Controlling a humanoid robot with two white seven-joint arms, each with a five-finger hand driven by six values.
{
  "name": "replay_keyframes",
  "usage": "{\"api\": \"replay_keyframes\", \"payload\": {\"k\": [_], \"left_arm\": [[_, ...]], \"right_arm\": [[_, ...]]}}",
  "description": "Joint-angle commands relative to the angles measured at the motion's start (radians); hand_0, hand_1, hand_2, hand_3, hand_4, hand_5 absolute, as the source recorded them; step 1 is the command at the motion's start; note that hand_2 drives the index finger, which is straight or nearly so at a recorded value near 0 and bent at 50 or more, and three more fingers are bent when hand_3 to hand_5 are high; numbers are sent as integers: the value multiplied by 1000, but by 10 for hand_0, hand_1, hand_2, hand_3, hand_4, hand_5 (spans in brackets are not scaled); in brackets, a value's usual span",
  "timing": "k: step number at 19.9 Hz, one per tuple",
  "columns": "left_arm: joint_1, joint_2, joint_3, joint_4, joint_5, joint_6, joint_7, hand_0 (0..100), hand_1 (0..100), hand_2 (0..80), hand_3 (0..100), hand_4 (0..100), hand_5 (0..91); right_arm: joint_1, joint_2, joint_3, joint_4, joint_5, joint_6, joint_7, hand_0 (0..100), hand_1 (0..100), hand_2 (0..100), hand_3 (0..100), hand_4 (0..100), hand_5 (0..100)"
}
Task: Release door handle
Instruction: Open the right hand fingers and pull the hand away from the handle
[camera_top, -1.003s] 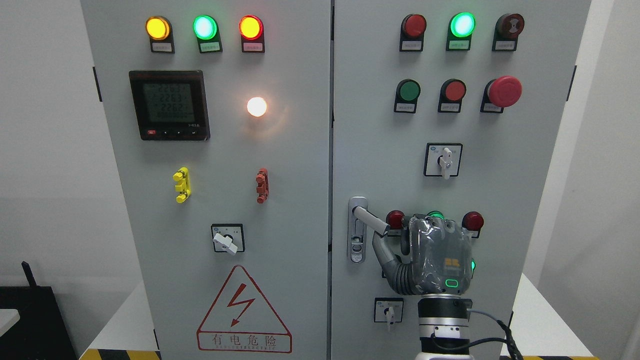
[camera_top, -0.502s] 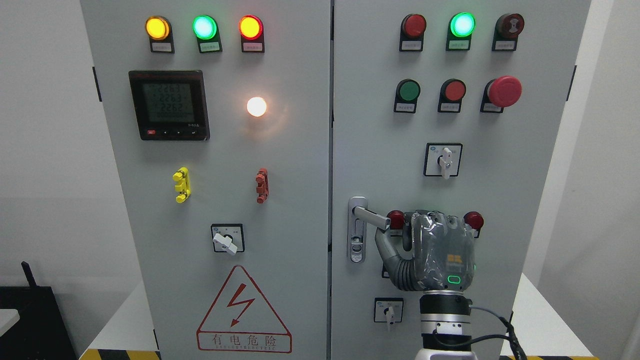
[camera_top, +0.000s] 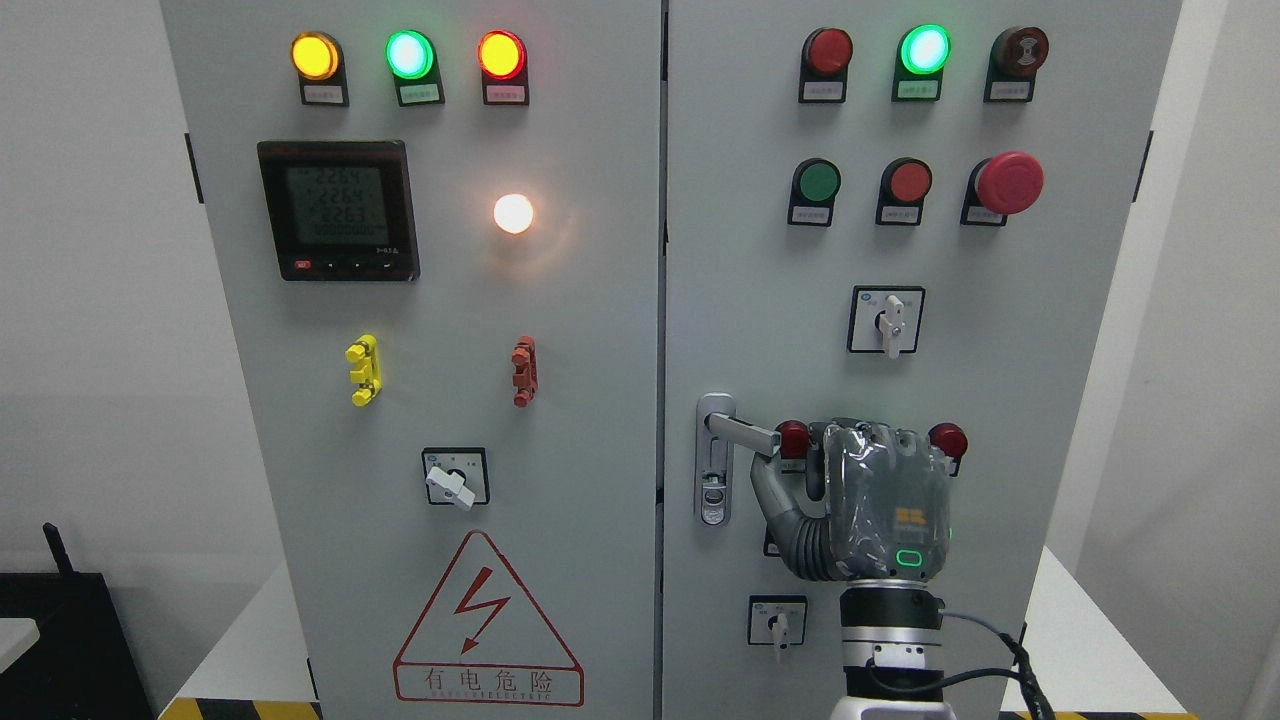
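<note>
The silver door handle (camera_top: 745, 433) sits on its lock plate (camera_top: 713, 458) at the left edge of the cabinet's right door. Its lever points right and lies almost level. All of the lever shows. My right hand (camera_top: 880, 500) is raised in front of the door just right of the lever's tip, its back turned to the camera. The hand's left side reaches up under the lever's free end, and contact there cannot be made out. The left arm does not show.
Right door (camera_top: 760, 250): red lamps (camera_top: 792, 438) (camera_top: 947, 440) beside my hand, a rotary switch (camera_top: 778, 622) below, another (camera_top: 888, 320) above, a red emergency button (camera_top: 1010, 182). Left door (camera_top: 590, 320): a meter (camera_top: 338, 210), a selector switch (camera_top: 455, 477) and a warning triangle (camera_top: 487, 625).
The lever has swung up from a downward tilt to nearly level. My right hand rose slightly with it.
</note>
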Motion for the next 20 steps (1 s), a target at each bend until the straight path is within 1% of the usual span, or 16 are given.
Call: {"api": "replay_keyframes", "payload": {"k": [1, 3, 5, 6, 8, 10, 11, 12, 13, 14, 15, 16, 17, 18, 19, 20], "left_arm": [[-15, 0, 1, 23, -29, 0, 0, 120, 389, 0, 0, 0, 0], [-15, 0, 1, 23, -29, 0, 0, 120, 389, 0, 0, 0, 0], [-15, 0, 1, 25, -28, 0, 0, 120, 389, 0, 0, 0, 0], [-15, 0, 1, 23, -28, 0, 0, 120, 389, 0, 0, 0, 0], [-15, 0, 1, 25, -28, 0, 0, 120, 389, 0, 0, 0, 0], [-15, 0, 1, 23, -29, 0, 0, 120, 389, 0, 0, 0, 0], [-15, 0, 1, 25, -29, 0, 0, 120, 389, 0, 0, 0, 0], [-15, 0, 1, 25, -29, 0, 0, 120, 389, 0, 0, 0, 0], [-15, 0, 1, 25, -29, 0, 0, 120, 389, 0, 0, 0, 0], [-15, 0, 1, 23, -28, 0, 0, 120, 389, 0, 0, 0, 0], [-15, 0, 1, 25, -29, 0, 0, 120, 389, 0, 0, 0, 0], [-15, 0, 1, 23, -28, 0, 0, 120, 389, 0, 0, 0, 0], [-15, 0, 1, 23, -29, 0, 0, 120, 389, 0, 0, 0, 0], [-15, 0, 1, 23, -28, 0, 0, 120, 389, 0, 0, 0, 0], [-15, 0, 1, 23, -29, 0, 0, 120, 389, 0, 0, 0, 0], [-15, 0, 1, 23, -29, 0, 0, 120, 389, 0, 0, 0, 0]], "right_arm": [[46, -3, 7, -17, -1, -4, -17, 526, 400, 992, 1000, 1000, 970], [97, -9, 4, -62, -1, -36, -29, 529, 399, 955, 1000, 1000, 969], [146, -8, -3, -92, -1, -76, -50, 536, 386, 871, 1000, 1000, 957], [170, -9, -3, -112, -1, -79, -62, 536, 380, 804, 1000, 925, 946], [212, -15, -19, -153, -1, -89, -70, 537, 365, 629, 1000, 825, 840], [235, -34, -39, -187, -1, -123, -81, 542, 356, 466, 810, 647, 668], [246, -35, -52, -202, -1, -141, -89, 547, 344, 394, 713, 567, 578], [253, -37, -62, -214, -1, -160, -89, 551, 335, 350, 601, 477, 465], [258, -35, -73, -221, -1, -172, -87, 558, 323, 305, 464, 361, 318], [260, -35, -87, -227, -1, -175, -87, 565, 306, 261, 354, 263, 209], [260, -35, -99, -228, -1, -180, -87, 567, 296, 220, 257, 166, 121], [260, -37, -107, -233, -1, -192, -87, 569, 278, 176, 188, 94, 36], [260, -37, -121, -236, -1, -204, -87, 567, 263, 133, 128, 48, 0], [260, -35, -133, -241, -1, -218, -87, 562, 257, 101, 81, 12, 0], [260, -35, -139, -244, -1, -227, -87, 551, 252, 76, 46, 0, 0], [260, -35, -141, -244, -1, -232, -89, 547, 250, 68, 36, 0, 0]]}}
